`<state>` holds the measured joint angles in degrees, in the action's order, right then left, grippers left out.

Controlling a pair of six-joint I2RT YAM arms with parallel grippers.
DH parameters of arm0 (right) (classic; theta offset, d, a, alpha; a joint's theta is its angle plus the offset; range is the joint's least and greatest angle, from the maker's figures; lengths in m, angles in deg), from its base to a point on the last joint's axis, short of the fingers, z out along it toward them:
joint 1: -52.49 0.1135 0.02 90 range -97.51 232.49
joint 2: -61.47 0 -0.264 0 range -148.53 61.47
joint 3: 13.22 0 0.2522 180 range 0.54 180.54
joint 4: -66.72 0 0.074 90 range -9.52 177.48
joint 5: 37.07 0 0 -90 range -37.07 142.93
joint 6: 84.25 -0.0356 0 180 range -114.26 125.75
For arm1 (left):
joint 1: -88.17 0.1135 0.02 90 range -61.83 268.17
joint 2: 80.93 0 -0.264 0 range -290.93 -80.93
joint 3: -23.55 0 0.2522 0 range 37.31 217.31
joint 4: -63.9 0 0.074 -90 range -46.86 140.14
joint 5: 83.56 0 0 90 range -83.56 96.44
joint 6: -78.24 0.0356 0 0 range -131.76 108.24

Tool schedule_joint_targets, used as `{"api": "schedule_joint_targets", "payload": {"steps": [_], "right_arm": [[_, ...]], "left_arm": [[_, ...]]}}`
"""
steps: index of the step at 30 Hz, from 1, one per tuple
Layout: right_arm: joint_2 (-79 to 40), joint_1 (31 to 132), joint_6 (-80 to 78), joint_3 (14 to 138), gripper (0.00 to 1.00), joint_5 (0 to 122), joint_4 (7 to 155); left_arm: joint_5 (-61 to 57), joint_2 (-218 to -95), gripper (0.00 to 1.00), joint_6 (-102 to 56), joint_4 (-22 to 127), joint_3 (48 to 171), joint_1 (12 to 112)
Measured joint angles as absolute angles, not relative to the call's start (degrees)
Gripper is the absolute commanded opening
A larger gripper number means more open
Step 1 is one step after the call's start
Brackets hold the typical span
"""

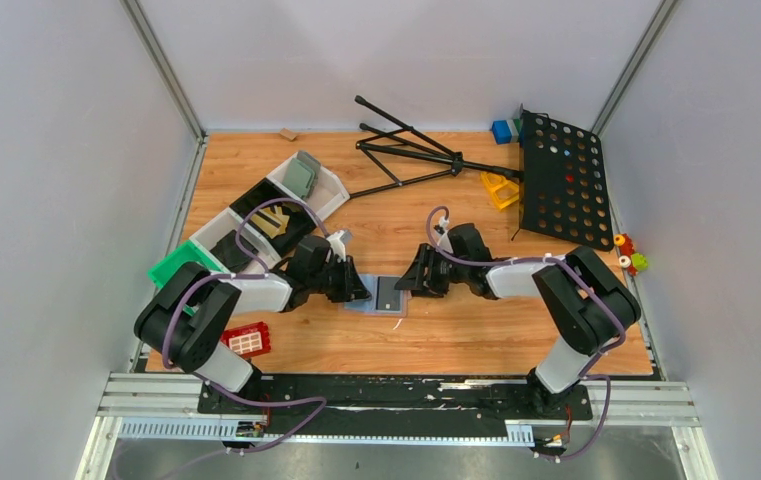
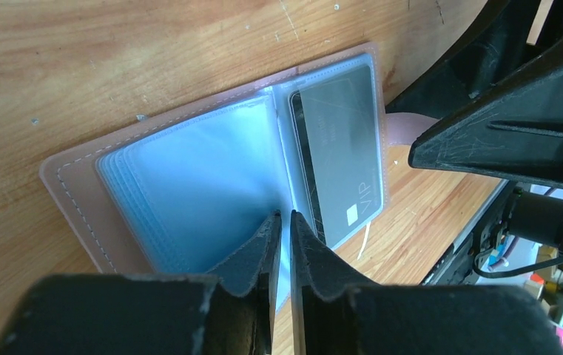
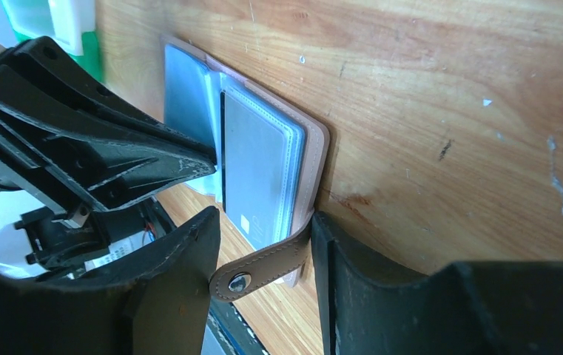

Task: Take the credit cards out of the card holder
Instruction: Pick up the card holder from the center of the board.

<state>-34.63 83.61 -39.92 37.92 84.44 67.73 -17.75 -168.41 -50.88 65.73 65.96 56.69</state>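
Open holder [image 2: 71, 185] lies flat on the table [image 1: 456, 330] between my grippers, one black card [image 2: 341, 148] sleeved in its page nearer the strap [image 3: 263, 262]. My left gripper [image 2: 283, 216], at the holder's spine, is all but closed, pinching what looks like a clear sleeve [image 2: 204, 170]. My right gripper [image 3: 263, 218], jaws apart, straddles the strap without holding it. Risk: lifting the sleeve drags the whole holder, or the thin plastic slips free, unless the strap is clamped. Card reads "VIP"; smaller print illegible.
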Motion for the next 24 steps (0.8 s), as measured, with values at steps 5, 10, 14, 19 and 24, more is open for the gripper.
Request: {"api": "schedule_joint_targets", "payload": {"steps": [5, 10, 14, 19, 24], "right_arm": [[-35.0, 83.0, -43.3, 35.5, 0.49, 85.6, 62.2], [-35.8, 82.6, -45.6, 34.2, 0.48, 86.7, 58.4], [-36.6, 82.1, -47.6, 33.1, 0.48, 87.8, 55.1], [-36.7, 82.1, -47.8, 33.1, 0.47, 87.9, 54.8], [-36.9, 82.1, -47.8, 33.1, 0.49, 88.4, 54.4]], "left_arm": [[-18.5, -169.4, 0.17, -50.9, 67.0, 66.0, 56.7], [-18.7, -169.5, 0.17, -50.9, 67.3, 66.0, 56.7], [-19.1, -170.0, 0.16, -50.9, 68.0, 66.0, 56.8], [-19.3, -170.1, 0.16, -50.9, 68.7, 65.9, 56.8], [-19.5, -170.1, 0.16, -50.9, 69.1, 65.7, 56.8]]}}
